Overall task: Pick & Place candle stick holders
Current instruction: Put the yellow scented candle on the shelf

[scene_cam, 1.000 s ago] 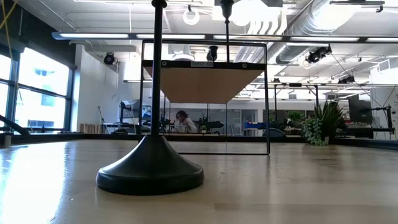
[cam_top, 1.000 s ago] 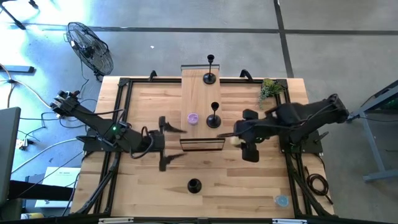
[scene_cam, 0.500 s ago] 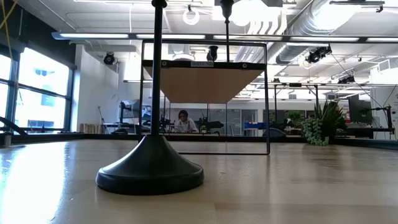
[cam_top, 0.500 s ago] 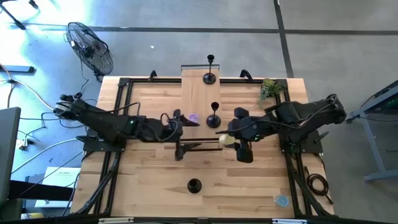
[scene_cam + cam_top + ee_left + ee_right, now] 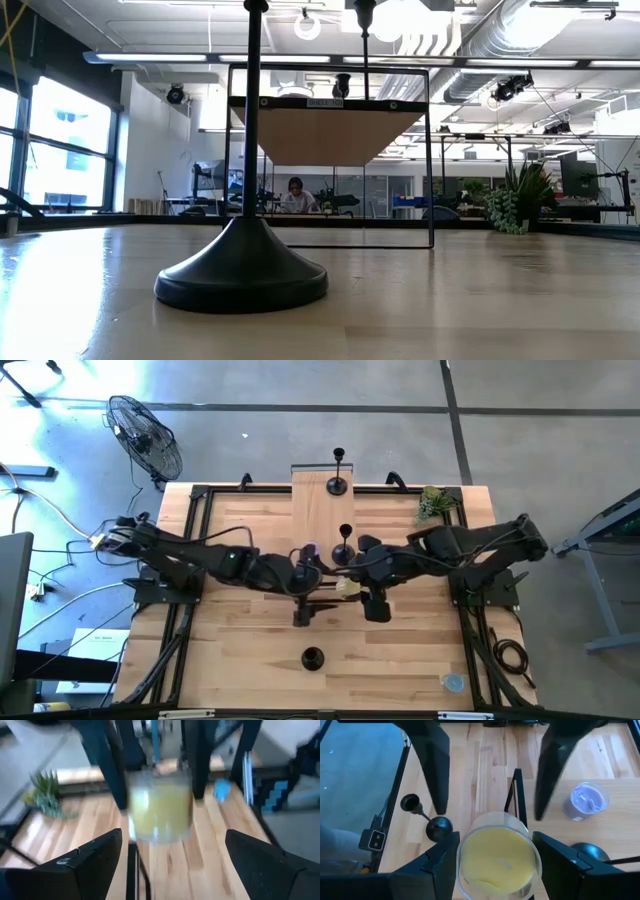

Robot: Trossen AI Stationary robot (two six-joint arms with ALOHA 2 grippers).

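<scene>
Three black candle stick holders show in the high view. One [image 5: 338, 482] stands at the raised wooden shelf's far end, one [image 5: 343, 552] stands mid-shelf, and one [image 5: 312, 657] stands on the table near the front, its disc base [image 5: 240, 275] filling the low view. My right gripper [image 5: 496, 840] is shut on a yellow candle in a glass jar [image 5: 347, 586] over the shelf's near end. My left gripper [image 5: 172, 835] faces the jar [image 5: 160, 810] from the table's left. It is open, with its fingers [image 5: 434, 765] short of the jar on either side. My right gripper pinches the jar's glass wall [image 5: 465, 851] between its two fingers, on opposite sides. The fingers slant down from the table's right. The jar is held in the air with its open top [image 5: 496, 857] up.
A small purple candle [image 5: 585, 800] sits on the shelf [image 5: 320, 510] beside the middle holder. A green plant sprig [image 5: 435, 503] lies at the far right corner and a blue piece [image 5: 453, 682] at the near right. Black frame rails [image 5: 190, 560] run along the table's sides.
My left gripper has swung from the table's left toward the middle, up to the jar, staying open. My right gripper has carried the jar toward the table's left to meet it over the shelf's near end. The holders have not moved.
</scene>
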